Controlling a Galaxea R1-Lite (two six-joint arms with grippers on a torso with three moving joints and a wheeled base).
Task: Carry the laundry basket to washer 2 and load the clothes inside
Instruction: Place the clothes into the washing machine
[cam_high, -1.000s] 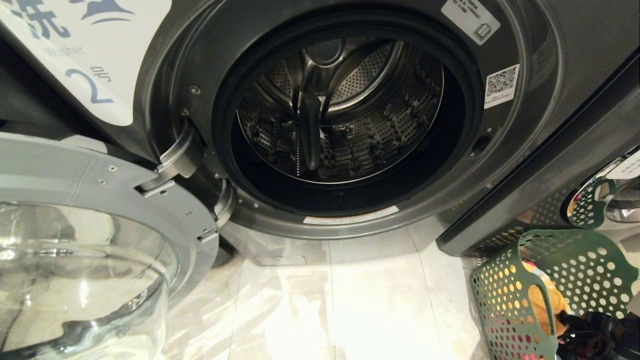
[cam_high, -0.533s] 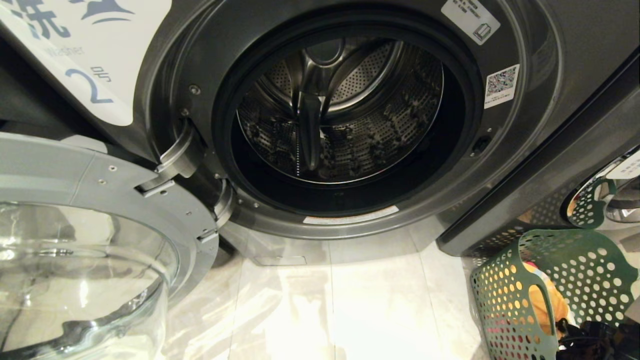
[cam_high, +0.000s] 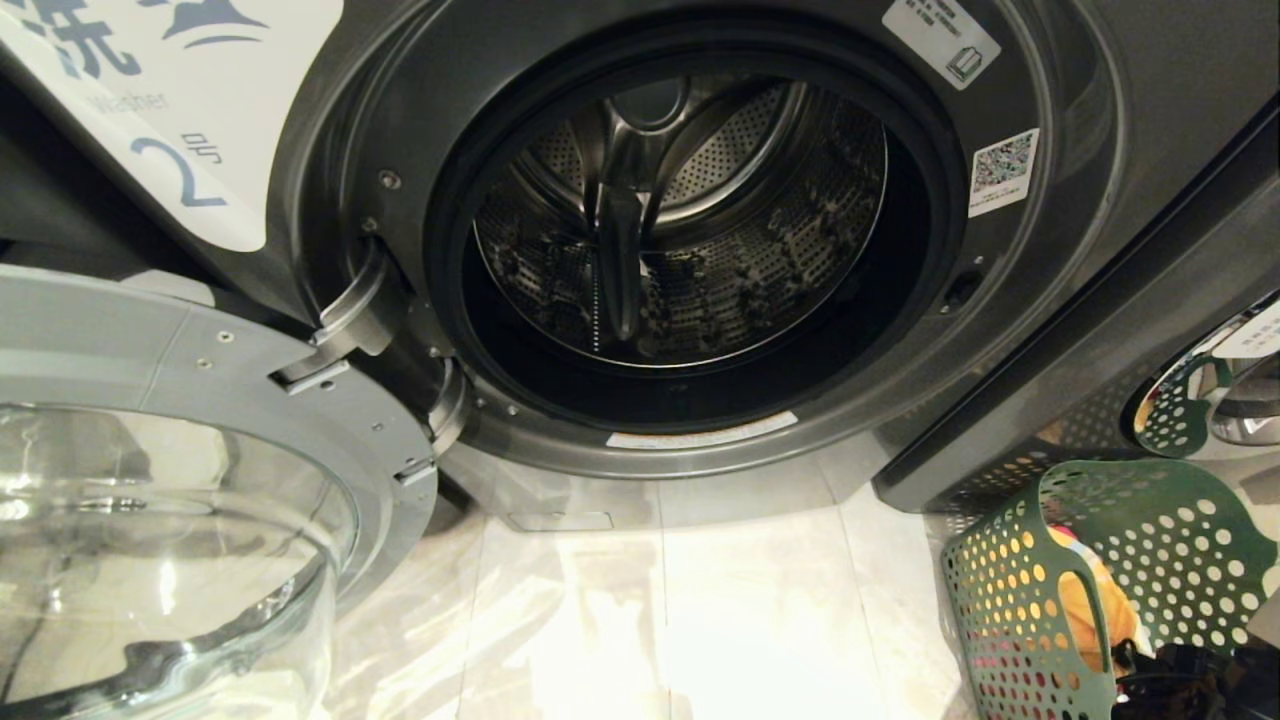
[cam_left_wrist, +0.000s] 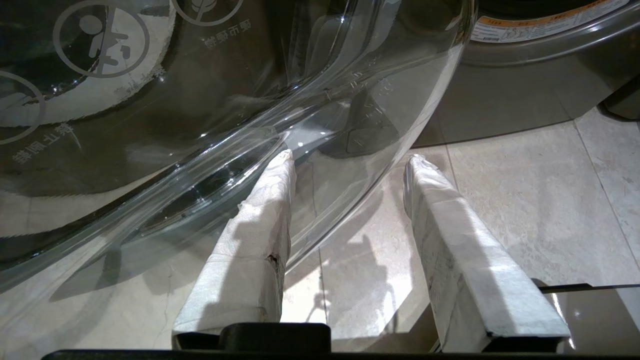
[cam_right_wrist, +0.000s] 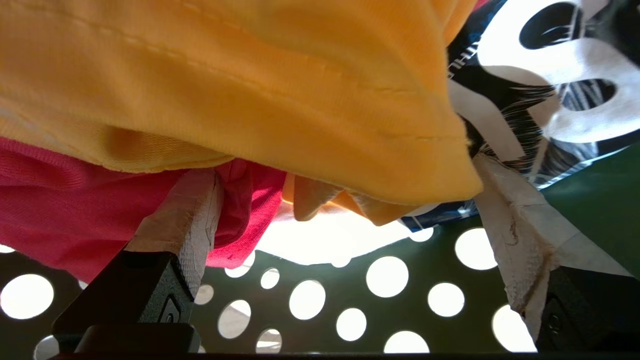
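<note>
Washer 2 (cam_high: 1080, 200) stands before me, its blue "2" label (cam_high: 190, 170) at the left and its bare steel drum (cam_high: 680, 220) showing. Its glass door (cam_high: 180, 480) is swung wide to the left. The dark green laundry basket (cam_high: 1010, 600) sits on the floor at the lower right. My right arm (cam_high: 1190, 680) reaches down into it. There my right gripper (cam_right_wrist: 345, 170) is open, its fingertips buried in the clothes: a yellow garment (cam_right_wrist: 250, 75), a red one (cam_right_wrist: 60, 210) and a black-and-white patterned one (cam_right_wrist: 525, 100). My left gripper (cam_left_wrist: 351, 156) hangs open and holds nothing, just under the glass door (cam_left_wrist: 200, 150).
Another grey washer (cam_high: 1200, 250) adjoins on the right, its chrome door (cam_high: 1220, 390) mirroring the basket. Pale glossy floor tiles (cam_high: 700, 620) run between the open door and the basket. The basket's perforated wall (cam_right_wrist: 435, 270) lies close under the right gripper.
The dark wrist of my right arm has sunk slightly lower inside the basket. The washer, its door and the basket have not moved.
</note>
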